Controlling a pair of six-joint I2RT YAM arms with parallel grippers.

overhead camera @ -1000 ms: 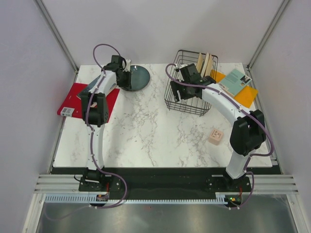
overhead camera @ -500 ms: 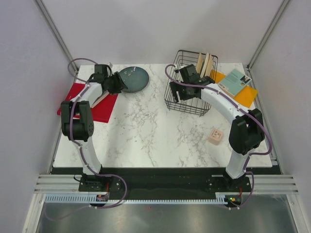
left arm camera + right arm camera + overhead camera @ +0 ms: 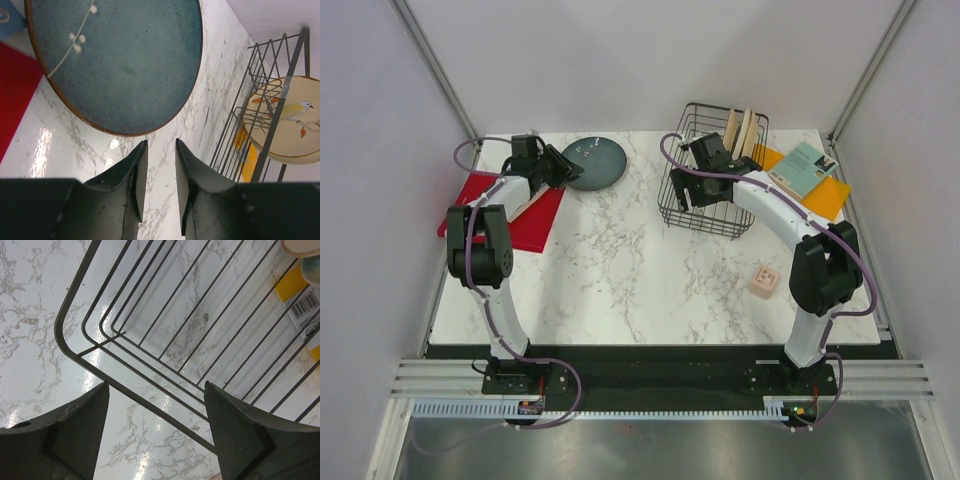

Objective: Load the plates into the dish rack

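**Arm poses.** The left arm is folding its elbow over the red board [image 3: 530, 222] and reaching along the far edge of the marble table [image 3: 620, 270]. The left gripper [image 3: 563, 168] is pointing rightward at the dark teal plate [image 3: 600, 162]. In the left wrist view, the left gripper [image 3: 161, 145] is holding its fingers a narrow gap apart, with nothing between them. Their tips are stopping just short of the rim of the dark teal plate [image 3: 120, 60]. The right arm is arching from its base up to the dish rack [image 3: 705, 222]. The right gripper [image 3: 692, 190] is hanging over the rack's left side. In the right wrist view, the right gripper [image 3: 156, 387] is spreading its fingers wide and gripping nothing. It is looking down on a rounded corner of the dish rack [image 3: 80, 357], and whether the fingers are touching the wire cannot be told.

**Containers and contents.** The black wire rack is standing on the table, well apart from the teal plate. Cream plates [image 3: 742, 130] are standing on edge in its far right part. One of these, a bird-and-branch plate [image 3: 295, 120], is showing through the wires in the left wrist view. The teal plate is lying flat on the marble at the far left, outside the rack and just beside the red board.

**Surroundings.** A teal book [image 3: 803, 168] is lying on an orange board [image 3: 832, 202] to the right of the rack. A small pink block [image 3: 764, 282] is sitting nearer the arm bases.
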